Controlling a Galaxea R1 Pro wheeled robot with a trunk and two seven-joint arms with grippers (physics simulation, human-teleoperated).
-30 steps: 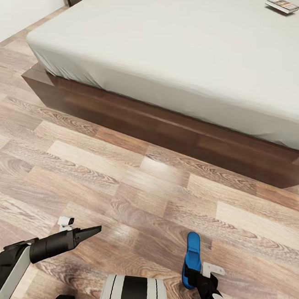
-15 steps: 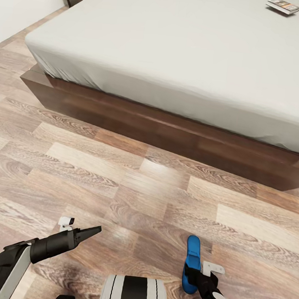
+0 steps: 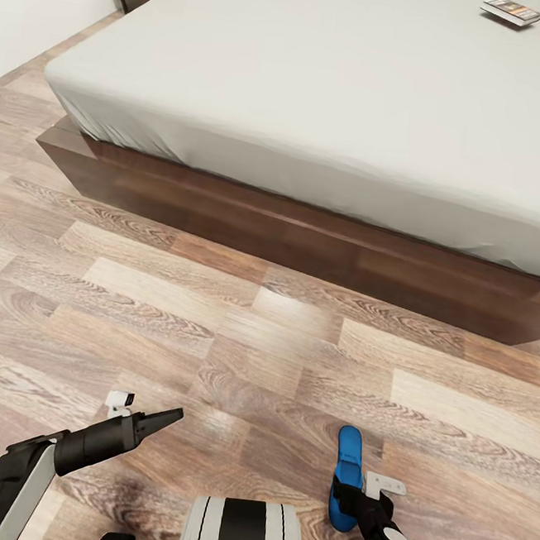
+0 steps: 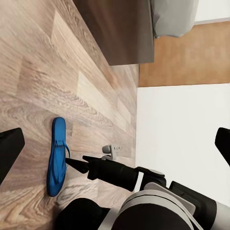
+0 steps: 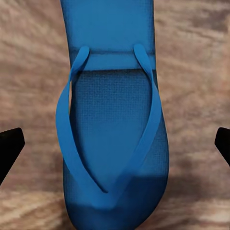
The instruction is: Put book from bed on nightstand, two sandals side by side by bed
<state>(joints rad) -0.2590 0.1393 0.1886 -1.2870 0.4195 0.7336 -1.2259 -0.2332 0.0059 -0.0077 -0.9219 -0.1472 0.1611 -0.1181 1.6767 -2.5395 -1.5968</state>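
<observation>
Matt textured blue sandal [image 5: 112, 124] on grained wood-plank floor [image 3: 214, 331]; smooth grey cloth mattress [image 3: 339, 86].

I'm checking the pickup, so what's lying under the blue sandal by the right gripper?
The sandal lies strap-up on the wood-plank floor, bare planks all round it. The floor beneath its sole is hidden from view. The right gripper hangs open above it.

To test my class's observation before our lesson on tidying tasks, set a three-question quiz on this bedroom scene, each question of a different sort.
1. True or false: the book lies on the bed.
2. Where does the blue sandal lie? A) on the bed B) on the floor C) on a nightstand
3. Fill in: the right pincer, with a finger on either side of the sandal, is ___.
Key: 1 true; 2 B; 3 open.
</observation>
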